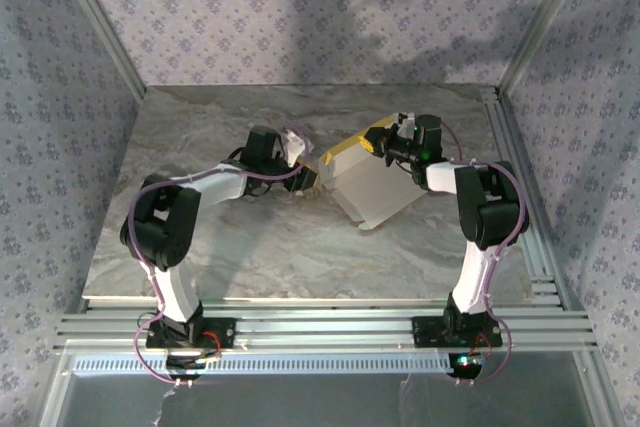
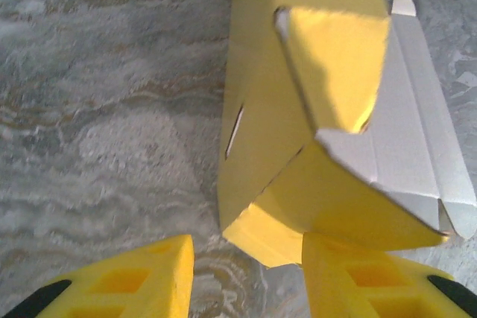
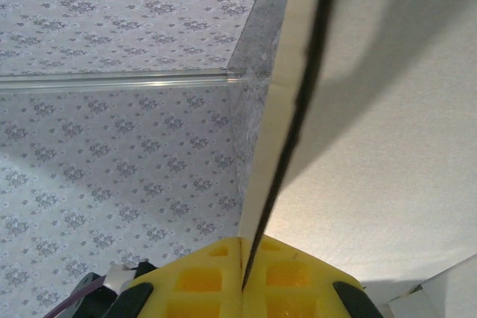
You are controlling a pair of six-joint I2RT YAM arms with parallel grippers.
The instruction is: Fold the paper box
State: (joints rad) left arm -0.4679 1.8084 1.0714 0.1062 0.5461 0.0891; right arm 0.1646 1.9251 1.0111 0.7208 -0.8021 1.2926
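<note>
Top external: the paper box (image 1: 378, 192) stands partly raised on the marble-patterned table (image 1: 200, 237), between the two tools. Its white panel faces the near side and its yellow flaps are at the far edge. The left gripper (image 1: 306, 180) is at the box's left edge and the right gripper (image 1: 384, 143) is at its far right corner. Jaw opening is too small to judge here.

Left wrist: the left gripper (image 2: 246, 281) is partly open, and its yellow fingers (image 2: 141, 281) grip nothing. The paper box (image 2: 261, 109) rises just ahead of it. A yellow corner points down into the gap, close over the right-hand finger; contact cannot be confirmed. A slot is cut in the yellow panel, and white flaps fold out to the right.

Right wrist: the right gripper (image 3: 244, 273) is closed tight on the paper box (image 3: 373, 147). The sheet is seen edge-on, pinched between the yellow pads (image 3: 201, 277), with its white face to the right. The patterned wall (image 3: 112, 147) lies beyond.
</note>
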